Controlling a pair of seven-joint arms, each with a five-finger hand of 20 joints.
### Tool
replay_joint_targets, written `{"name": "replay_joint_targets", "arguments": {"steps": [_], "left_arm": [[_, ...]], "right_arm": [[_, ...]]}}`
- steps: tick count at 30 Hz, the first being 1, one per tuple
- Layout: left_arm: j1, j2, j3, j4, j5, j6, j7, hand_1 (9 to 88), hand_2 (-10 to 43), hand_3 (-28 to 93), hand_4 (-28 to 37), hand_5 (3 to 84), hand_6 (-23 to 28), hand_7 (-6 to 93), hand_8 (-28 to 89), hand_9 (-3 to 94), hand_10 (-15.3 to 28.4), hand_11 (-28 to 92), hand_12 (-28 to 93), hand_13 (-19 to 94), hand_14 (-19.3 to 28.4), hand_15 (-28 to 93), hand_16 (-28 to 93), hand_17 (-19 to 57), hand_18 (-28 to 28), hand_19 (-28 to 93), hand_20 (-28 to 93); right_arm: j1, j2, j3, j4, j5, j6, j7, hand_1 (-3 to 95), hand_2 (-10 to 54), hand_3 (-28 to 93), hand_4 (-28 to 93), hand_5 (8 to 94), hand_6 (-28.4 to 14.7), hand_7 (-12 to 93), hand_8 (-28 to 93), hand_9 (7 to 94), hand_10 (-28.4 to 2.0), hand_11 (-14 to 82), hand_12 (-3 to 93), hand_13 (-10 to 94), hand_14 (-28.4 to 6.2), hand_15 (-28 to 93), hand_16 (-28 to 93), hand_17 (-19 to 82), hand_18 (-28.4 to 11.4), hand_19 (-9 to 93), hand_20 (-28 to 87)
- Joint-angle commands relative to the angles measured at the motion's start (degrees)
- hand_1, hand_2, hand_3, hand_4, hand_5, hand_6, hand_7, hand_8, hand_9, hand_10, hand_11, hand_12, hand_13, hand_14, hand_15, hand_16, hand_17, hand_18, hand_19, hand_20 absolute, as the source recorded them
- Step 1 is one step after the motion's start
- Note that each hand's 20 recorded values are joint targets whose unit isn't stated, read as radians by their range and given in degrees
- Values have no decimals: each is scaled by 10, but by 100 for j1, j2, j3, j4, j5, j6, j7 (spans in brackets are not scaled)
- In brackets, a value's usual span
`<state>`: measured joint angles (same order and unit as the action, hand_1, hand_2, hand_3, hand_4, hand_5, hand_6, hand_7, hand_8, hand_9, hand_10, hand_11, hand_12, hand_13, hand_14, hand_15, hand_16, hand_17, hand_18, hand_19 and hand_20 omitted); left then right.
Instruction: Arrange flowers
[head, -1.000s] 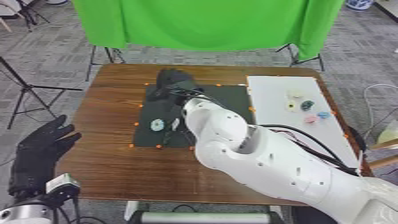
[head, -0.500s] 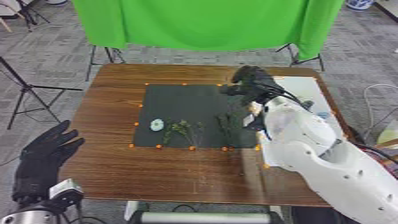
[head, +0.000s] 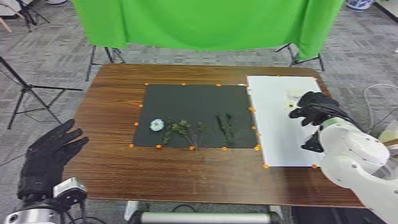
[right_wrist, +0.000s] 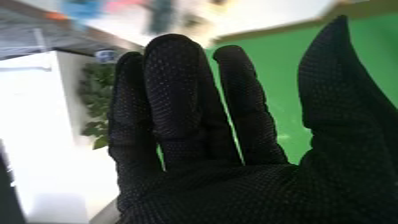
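Over the white board (head: 284, 145), on its right part, is my right hand (head: 318, 107). In the right wrist view the right hand (right_wrist: 213, 185) is open and empty, its fingers straight. Beyond the fingertips are blurred blue (right_wrist: 82, 9), pink (right_wrist: 120, 5) and dark (right_wrist: 161, 17) blooms. A whitish flower (head: 294, 93) shows on the board beside the hand. On the dark mat (head: 182, 100) lie a pale blue flower (head: 157, 125), green stems (head: 184, 131) and another green sprig (head: 226, 125). My left hand (head: 44, 162) is open beside the table's left edge.
The brown table (head: 107, 170) surrounds the dark mat, and orange markers line both mat and board. A green cloth (head: 204, 25) hangs beyond the far edge. A tripod (head: 28, 87) stands on the floor at the left.
My right hand has moved right, from above the dark mat to the white board, uncovering the mat and the green stems. The left hand has barely shifted.
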<state>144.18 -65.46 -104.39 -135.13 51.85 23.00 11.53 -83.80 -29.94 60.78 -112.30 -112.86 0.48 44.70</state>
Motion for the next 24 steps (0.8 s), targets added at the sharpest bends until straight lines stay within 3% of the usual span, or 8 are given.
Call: {"name": "replay_joint_targets", "arguments": {"steps": [1, 11, 24], "left_arm": [[4, 47, 91, -20, 1, 0, -8, 250, 66, 826, -206, 402, 109, 161, -108, 355, 197, 283, 83, 271, 266, 545, -117, -92, 226, 616, -4], [-14, 40, 121, -4, 8, -33, -31, 250, 65, 828, -206, 402, 110, 161, -109, 355, 197, 283, 83, 270, 265, 544, -117, -92, 226, 615, -4], [-76, 30, 125, 21, 13, -69, -63, 251, 64, 827, -206, 401, 109, 162, -109, 355, 196, 282, 83, 271, 266, 544, -117, -92, 226, 615, -4]], "right_arm": [[418, 171, -486, 345, 118, -30, 317, 294, -51, 903, -278, 495, -40, 223, -153, 528, -165, 167, 135, 649, -89, 771, 101, 312, -207, 932, 52], [800, 357, -899, 541, -8, -14, 496, 307, -62, 905, -281, 483, -36, 226, -157, 513, -162, 157, 136, 648, -85, 776, 98, 314, -205, 932, 57], [687, 270, -904, 665, 234, -410, 580, 322, -65, 905, -282, 500, -26, 232, -159, 535, -163, 162, 136, 648, -85, 777, 96, 316, -204, 932, 71]]}}
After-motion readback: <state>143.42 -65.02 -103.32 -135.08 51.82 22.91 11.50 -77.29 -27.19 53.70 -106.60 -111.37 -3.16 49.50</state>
